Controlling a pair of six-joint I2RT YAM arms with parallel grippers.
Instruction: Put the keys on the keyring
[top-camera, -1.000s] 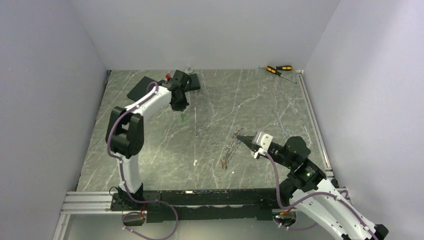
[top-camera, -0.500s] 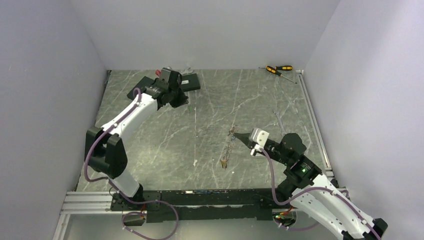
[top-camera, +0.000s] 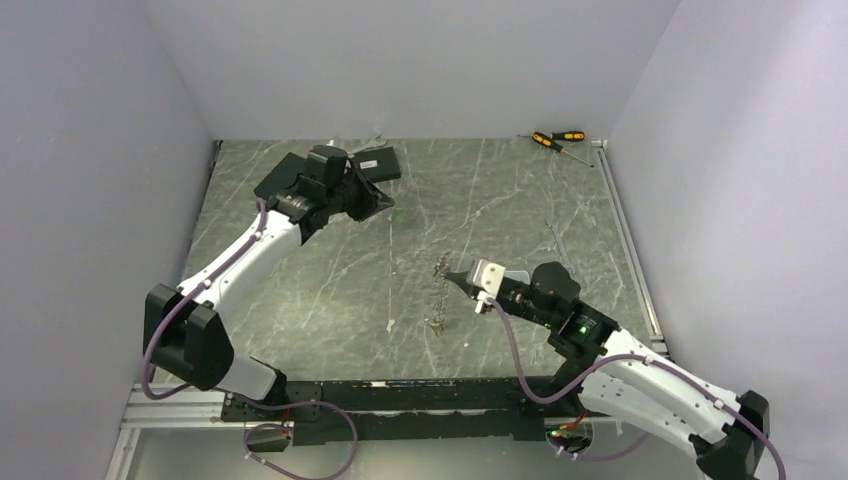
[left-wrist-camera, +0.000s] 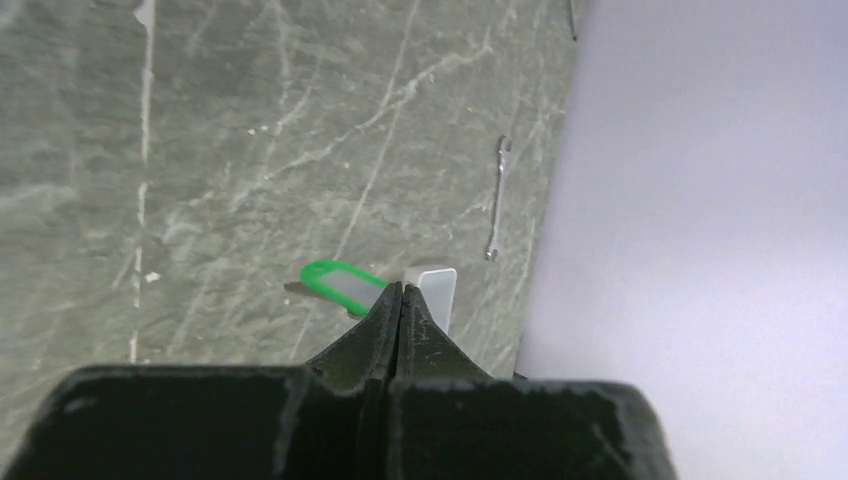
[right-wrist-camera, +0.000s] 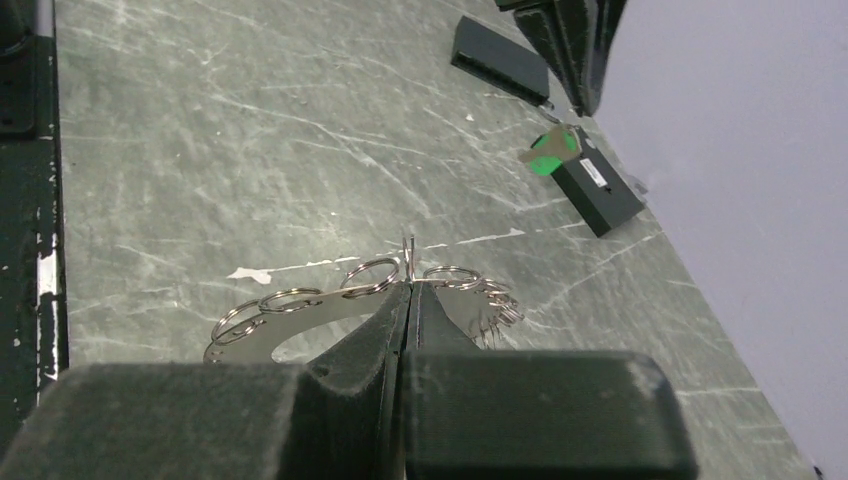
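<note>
The keyring (right-wrist-camera: 300, 312) is a flat grey metal ring with small split rings along its rim. It is held on edge above the table (top-camera: 300, 280) in the top view (top-camera: 437, 298). My right gripper (right-wrist-camera: 408, 285) is shut on its rim, and appears in the top view (top-camera: 447, 276) just right of the ring. A key with a green tag (left-wrist-camera: 338, 284) hangs at the tip of my left gripper (left-wrist-camera: 400, 288), which is shut on it. From above, the green key (top-camera: 395, 210) and left gripper (top-camera: 383, 203) are at the back left. The right wrist view shows the green key (right-wrist-camera: 552, 152) above a black box.
Two flat black boxes (top-camera: 377, 163) (top-camera: 285, 174) lie at the back left near the left arm. Yellow-and-black screwdrivers (top-camera: 556, 139) rest in the back right corner. A small wrench (top-camera: 558, 245) lies toward the right wall. White walls enclose the table.
The left arm has stretched out and swung its gripper right and back, carrying the green key. The right gripper has slid left with the keyring.
</note>
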